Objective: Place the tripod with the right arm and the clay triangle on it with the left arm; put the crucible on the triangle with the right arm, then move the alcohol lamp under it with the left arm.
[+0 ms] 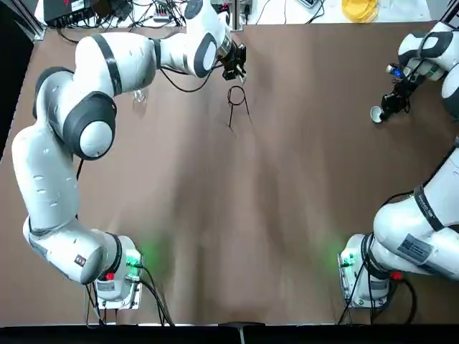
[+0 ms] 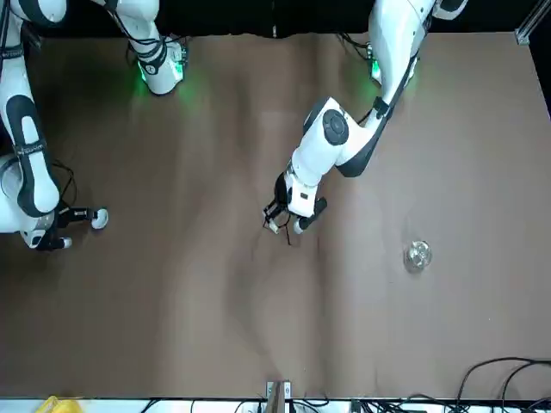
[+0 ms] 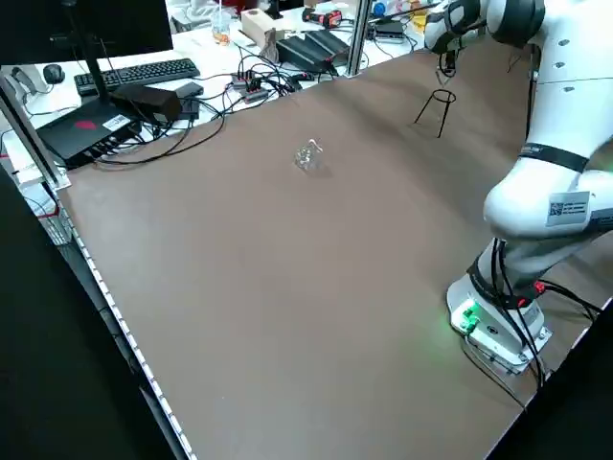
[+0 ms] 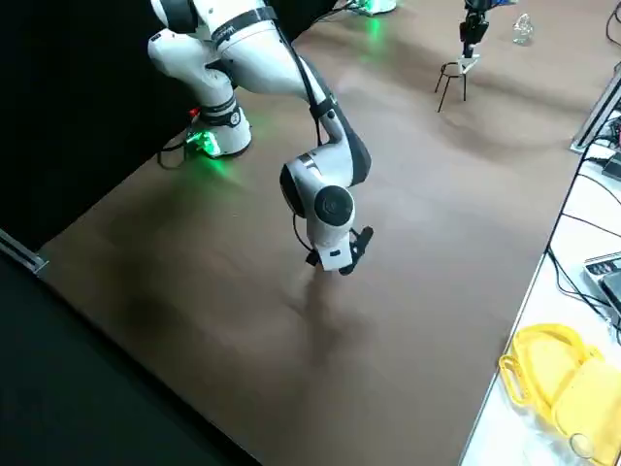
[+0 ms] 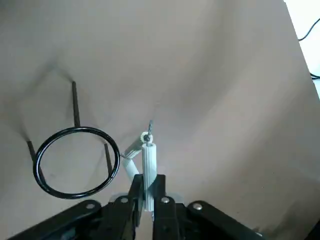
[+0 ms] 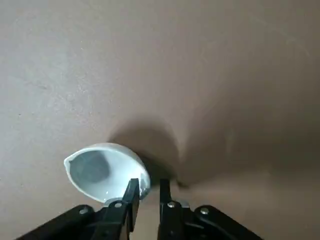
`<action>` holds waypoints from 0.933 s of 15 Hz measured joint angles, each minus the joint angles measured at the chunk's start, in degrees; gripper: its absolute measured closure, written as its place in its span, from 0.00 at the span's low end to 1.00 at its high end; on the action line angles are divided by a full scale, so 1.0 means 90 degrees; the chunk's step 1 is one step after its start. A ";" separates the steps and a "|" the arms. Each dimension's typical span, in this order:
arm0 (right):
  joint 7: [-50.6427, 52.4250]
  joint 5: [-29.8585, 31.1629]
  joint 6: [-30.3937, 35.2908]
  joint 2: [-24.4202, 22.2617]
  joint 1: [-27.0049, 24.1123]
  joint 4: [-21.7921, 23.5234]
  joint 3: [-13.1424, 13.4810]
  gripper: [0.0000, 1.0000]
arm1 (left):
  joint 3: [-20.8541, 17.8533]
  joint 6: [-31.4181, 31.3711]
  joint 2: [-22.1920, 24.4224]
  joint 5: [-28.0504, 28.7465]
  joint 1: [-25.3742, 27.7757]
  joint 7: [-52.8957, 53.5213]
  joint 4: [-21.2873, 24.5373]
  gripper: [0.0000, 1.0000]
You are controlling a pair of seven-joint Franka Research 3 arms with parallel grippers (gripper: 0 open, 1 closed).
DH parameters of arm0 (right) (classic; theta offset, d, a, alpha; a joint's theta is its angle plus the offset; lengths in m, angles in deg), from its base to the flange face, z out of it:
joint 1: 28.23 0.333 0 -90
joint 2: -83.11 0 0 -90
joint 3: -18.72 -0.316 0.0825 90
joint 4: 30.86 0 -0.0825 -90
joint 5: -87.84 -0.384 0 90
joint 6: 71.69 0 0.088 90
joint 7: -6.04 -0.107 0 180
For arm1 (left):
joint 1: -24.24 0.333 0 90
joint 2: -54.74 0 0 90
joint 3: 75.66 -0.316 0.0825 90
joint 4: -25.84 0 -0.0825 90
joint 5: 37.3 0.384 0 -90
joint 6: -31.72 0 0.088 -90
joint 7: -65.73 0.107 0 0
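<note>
My left gripper (image 5: pixel 144 196) pinches the clay triangle (image 5: pixel 143 159) just beside the tripod (image 5: pixel 75 161). Next I centre it over the ring. My right gripper (image 6: pixel 146 194), narrowly open, straddles the crucible (image 6: pixel 105 170) rim.

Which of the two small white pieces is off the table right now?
The clay triangle: the left gripper holds it up beside the tripod. The crucible sits on the table by the right gripper.

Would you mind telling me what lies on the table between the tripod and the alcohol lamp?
Nothing: in the top view the stretch between the tripod and the alcohol lamp is bare brown table. The left side view shows the same.
</note>
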 joint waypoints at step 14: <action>0.0028 -0.0010 -0.0063 -0.0012 0.0102 -0.0072 -0.0082 0.93 | -0.0043 0.0835 0.0000 0.0032 0.0001 -0.0004 0.0138 0.87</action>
